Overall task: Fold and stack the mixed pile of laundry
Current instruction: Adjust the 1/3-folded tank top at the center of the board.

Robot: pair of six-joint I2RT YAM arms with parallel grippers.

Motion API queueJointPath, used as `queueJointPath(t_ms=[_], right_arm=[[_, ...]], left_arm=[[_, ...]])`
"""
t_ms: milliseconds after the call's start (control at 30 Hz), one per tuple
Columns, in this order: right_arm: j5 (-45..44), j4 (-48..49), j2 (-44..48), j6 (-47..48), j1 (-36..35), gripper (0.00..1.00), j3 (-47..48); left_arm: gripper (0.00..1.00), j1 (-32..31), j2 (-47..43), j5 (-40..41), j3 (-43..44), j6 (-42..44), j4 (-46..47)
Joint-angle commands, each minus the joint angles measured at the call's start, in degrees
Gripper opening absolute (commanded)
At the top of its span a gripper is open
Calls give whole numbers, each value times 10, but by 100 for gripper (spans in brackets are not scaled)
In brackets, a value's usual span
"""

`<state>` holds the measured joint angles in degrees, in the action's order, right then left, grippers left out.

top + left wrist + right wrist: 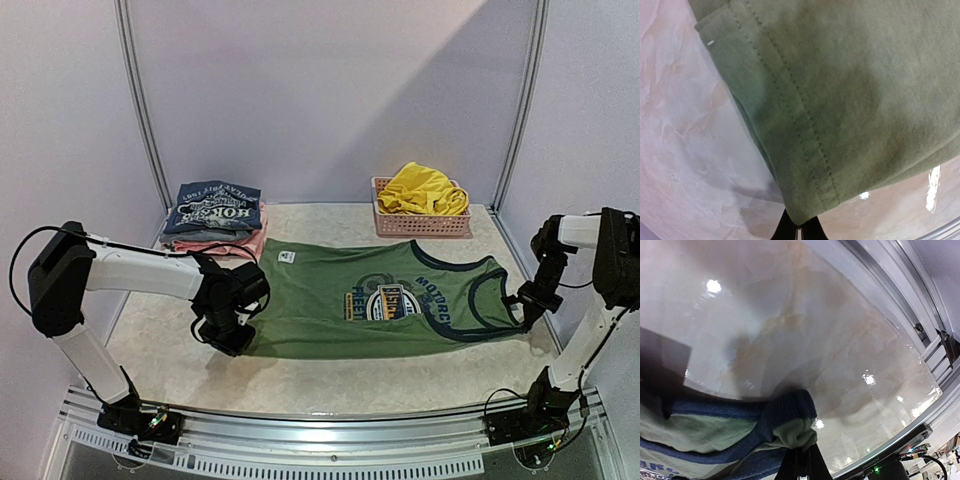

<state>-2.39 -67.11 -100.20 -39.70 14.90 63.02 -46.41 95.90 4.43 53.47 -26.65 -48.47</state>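
Left pincer [800, 231]: shut on the near hem corner of the olive-green shirt [360, 295]; the wrist view shows the stitched hem pinched between the dark finger tips.
Right pincer [802, 465]: shut on the dark-trimmed shoulder strap at the shirt's opposite end; a bunch of trim and green cloth sits between the fingers.
Shirt position: spread flat across the middle of the desk [330, 385], logo side up, hem toward the left arm, neck and armholes toward the right arm. Its near side is folded over lengthwise, covering part of the logo.
Yellow shorts [422, 188]: heaped in the pink basket [378, 222] at the back right of the desk, well apart from both arms, not folded.
Folded stack [213, 210]: back left corner, a dark blue printed garment on top of grey and pink ones, neatly squared.
Work done: judged from the stack, several garments are folded and placed.
Work in hand: the shirt is gripped at both ends on the near side, with a first lengthwise fold already laid over.
Work left: finish folding the shirt, add it to the stack, then take out, fold and stack the shorts.
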Motion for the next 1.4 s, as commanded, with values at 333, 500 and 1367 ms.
queueJointPath(t_ms=[333,500,1367], right_arm=[[18,-46,54,5,5,0,-72],[5,-57,94,-10,5,0,-91],[-73,-86,-24,28,5,27,112]], left_arm=[[0,-36,-49,-15,-9,-14,-68],[0,-46,-67,-24,-25,-42,-69],[25,-39,-30,17,18,-75,-96]])
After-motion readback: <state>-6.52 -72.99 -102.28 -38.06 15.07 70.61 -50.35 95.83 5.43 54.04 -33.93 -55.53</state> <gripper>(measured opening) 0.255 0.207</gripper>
